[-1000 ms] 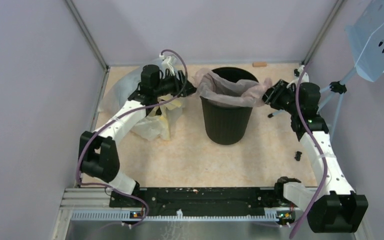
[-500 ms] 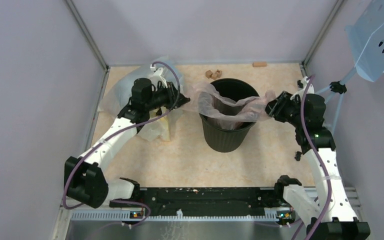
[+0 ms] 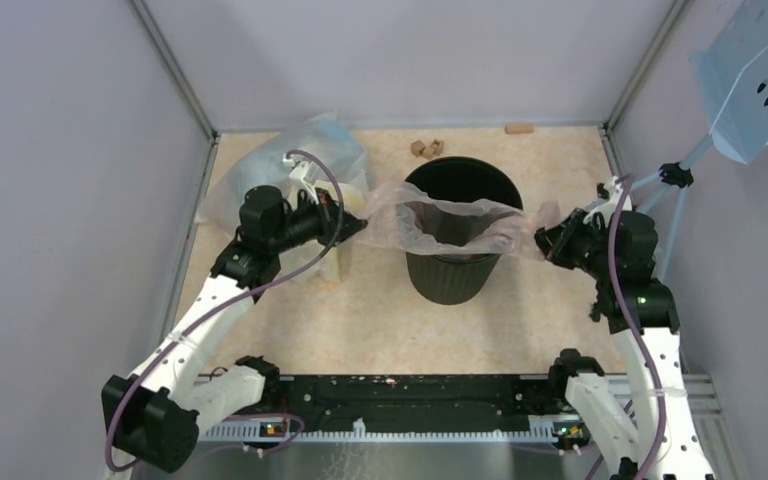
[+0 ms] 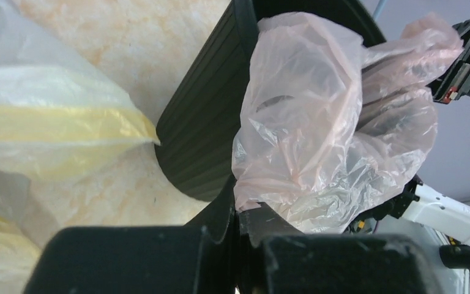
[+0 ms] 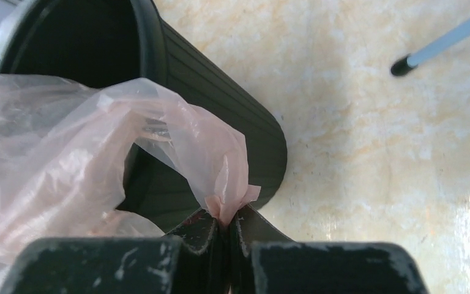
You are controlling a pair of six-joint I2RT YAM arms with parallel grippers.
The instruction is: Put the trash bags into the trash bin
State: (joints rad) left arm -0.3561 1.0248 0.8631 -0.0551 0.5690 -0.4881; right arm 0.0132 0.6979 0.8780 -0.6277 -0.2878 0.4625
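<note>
Left fingers (image 4: 263, 225) are clenched on one edge of the trash bag (image 3: 450, 212); right fingers (image 5: 201, 229) are pinched on the opposite edge. The bag is held stretched across the mouth of the trash bin (image 3: 452, 278), middle apparently sagging inside, edges out past the rim on both sides.

Step judged: seating the bag in the bin. Both edges should be lowered together and evenly, since thin film may be torn or slipped from a pinch and the bin could be tipped.

The worktop (image 3: 360, 320) is beige marbled and enclosed by grey walls (image 3: 410, 60). A heap of clear and yellow bags (image 3: 300, 165) is seen at left, small brown blocks (image 3: 425, 148) behind the bin, and a pale blue perforated rack (image 3: 760, 70) at right.
</note>
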